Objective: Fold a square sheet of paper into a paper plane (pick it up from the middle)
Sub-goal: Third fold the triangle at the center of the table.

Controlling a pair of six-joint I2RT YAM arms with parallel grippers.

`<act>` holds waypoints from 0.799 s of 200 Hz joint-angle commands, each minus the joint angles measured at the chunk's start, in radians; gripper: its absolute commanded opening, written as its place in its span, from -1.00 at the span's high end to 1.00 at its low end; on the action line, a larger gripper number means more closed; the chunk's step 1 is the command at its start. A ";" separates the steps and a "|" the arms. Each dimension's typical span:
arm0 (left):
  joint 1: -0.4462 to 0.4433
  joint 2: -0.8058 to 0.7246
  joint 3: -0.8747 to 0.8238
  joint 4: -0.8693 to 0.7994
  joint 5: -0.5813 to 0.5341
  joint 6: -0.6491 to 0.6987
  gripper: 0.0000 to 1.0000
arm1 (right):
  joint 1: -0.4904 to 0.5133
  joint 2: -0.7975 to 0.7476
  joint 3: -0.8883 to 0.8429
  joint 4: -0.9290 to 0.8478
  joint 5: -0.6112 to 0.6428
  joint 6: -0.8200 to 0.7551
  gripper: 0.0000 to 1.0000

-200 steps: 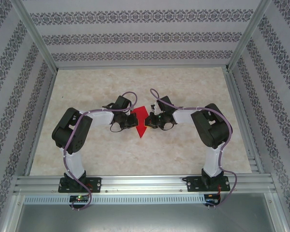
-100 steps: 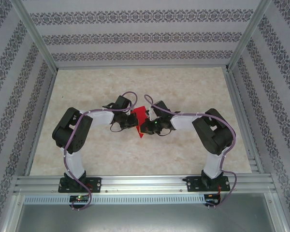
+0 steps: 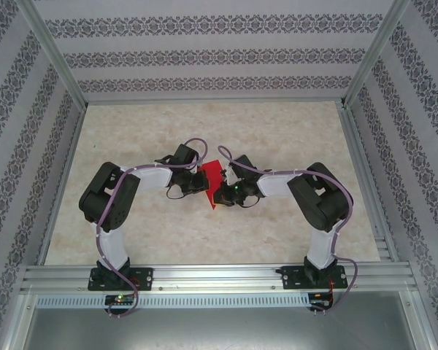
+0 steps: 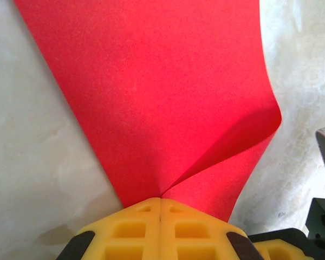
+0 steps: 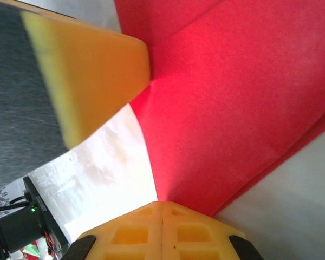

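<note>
Currently held: square sheet of paper [image 4: 151,92], middle of the table [image 3: 292,131]; my left gripper [image 4: 160,201] pinches its edge and my shut right gripper [image 5: 161,205] slides along it, bowing one flap over, likely for creasing.

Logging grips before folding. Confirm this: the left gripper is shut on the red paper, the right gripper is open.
Wrong on the right gripper: it is shut but holds nothing, its closed tips pressing on the red paper. The left gripper is shut on it, as stated.
</note>
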 commanded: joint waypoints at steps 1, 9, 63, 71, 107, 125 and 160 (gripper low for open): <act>-0.009 0.034 0.004 -0.018 -0.035 0.015 0.92 | 0.011 0.016 0.004 -0.038 0.005 -0.037 0.97; -0.010 0.034 0.003 -0.020 -0.036 0.014 0.92 | 0.011 0.009 0.007 -0.042 0.007 -0.038 0.96; -0.008 0.034 0.005 -0.024 -0.046 0.015 0.93 | 0.022 -0.066 -0.018 -0.032 -0.015 -0.055 0.95; -0.008 0.035 0.005 -0.026 -0.049 0.014 0.93 | 0.027 -0.064 -0.021 -0.032 -0.018 -0.056 0.95; -0.009 0.037 0.007 -0.028 -0.052 0.013 0.93 | 0.041 -0.022 -0.019 -0.043 -0.010 -0.053 0.95; -0.009 0.037 0.007 -0.034 -0.053 0.014 0.92 | 0.040 0.004 -0.007 -0.064 0.005 -0.054 0.95; -0.009 0.037 0.013 -0.037 -0.055 0.018 0.92 | 0.036 -0.009 0.021 -0.093 0.003 -0.069 0.96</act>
